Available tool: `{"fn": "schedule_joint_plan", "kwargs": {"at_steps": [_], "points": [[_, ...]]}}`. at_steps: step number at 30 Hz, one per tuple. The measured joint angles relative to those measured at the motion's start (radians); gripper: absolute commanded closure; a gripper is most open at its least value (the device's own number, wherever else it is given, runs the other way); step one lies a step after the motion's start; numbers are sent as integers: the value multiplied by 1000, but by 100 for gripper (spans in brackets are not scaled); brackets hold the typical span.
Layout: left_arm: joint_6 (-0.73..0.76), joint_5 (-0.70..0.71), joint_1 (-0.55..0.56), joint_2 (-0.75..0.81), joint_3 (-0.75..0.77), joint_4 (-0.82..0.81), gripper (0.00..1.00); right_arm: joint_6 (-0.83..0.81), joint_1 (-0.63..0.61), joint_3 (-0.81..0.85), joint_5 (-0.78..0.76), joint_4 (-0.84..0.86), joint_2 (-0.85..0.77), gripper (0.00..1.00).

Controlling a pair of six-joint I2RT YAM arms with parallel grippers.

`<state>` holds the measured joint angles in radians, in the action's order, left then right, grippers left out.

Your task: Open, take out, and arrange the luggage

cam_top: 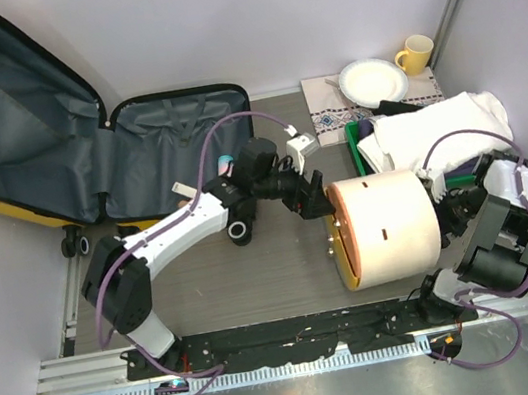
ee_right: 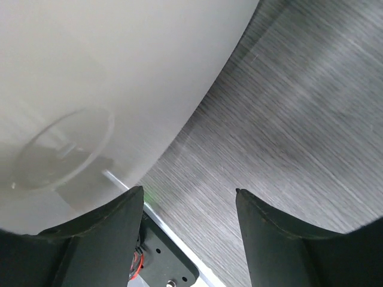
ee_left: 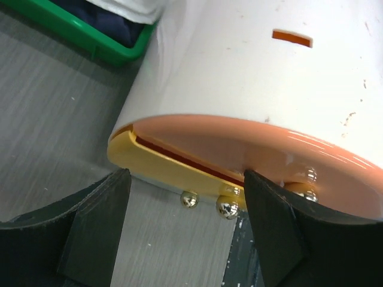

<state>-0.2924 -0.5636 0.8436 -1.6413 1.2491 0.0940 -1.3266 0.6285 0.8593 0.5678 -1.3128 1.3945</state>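
Observation:
The luggage (cam_top: 19, 127), a yellow hard-shell suitcase, lies wide open at the back left with its dark grey lining up. A large cream cylinder (cam_top: 390, 225) with an orange end lies on its side at the middle right. My left gripper (cam_top: 317, 197) is at that orange end. In the left wrist view it (ee_left: 185, 176) stands open, with the cylinder's (ee_left: 257, 72) yellow rim just beyond its fingertips and nothing gripped. My right gripper (cam_top: 444, 203) is at the cylinder's other end. It (ee_right: 189, 190) is open over bare table beside the cylinder's (ee_right: 90, 72) curved wall.
A green tray (cam_top: 360, 136) with dark items and a white cloth (cam_top: 436, 133) sits behind the cylinder. A white plate (cam_top: 372, 78) and a yellow mug (cam_top: 415, 52) rest on a patterned mat (cam_top: 331, 110) at the back right. Walls close in on both sides.

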Motion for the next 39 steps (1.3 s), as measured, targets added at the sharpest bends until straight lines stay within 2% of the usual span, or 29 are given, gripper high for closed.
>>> {"fn": "schedule_joint_plan", "kwargs": {"at_steps": [7,12,16,22,25,31,39], "points": [[11,-42,-95,-132,154,6,22,-3,2,47,23,-6,-24,28],[69,-101,-181,-110,120,12,22,0,98,203,16,-40,19,29],[262,-150,-239,3,32,129,22,74,146,404,16,-18,49,30],[666,-211,-248,201,-79,352,18,178,137,565,95,-19,-39,28],[814,-238,-242,219,-107,417,17,273,96,636,148,-14,-117,28],[1015,-275,-242,119,-113,463,18,417,-128,659,177,-28,-259,31],[1032,-319,-195,-77,-78,341,22,431,-304,652,163,-37,-264,35]]}}
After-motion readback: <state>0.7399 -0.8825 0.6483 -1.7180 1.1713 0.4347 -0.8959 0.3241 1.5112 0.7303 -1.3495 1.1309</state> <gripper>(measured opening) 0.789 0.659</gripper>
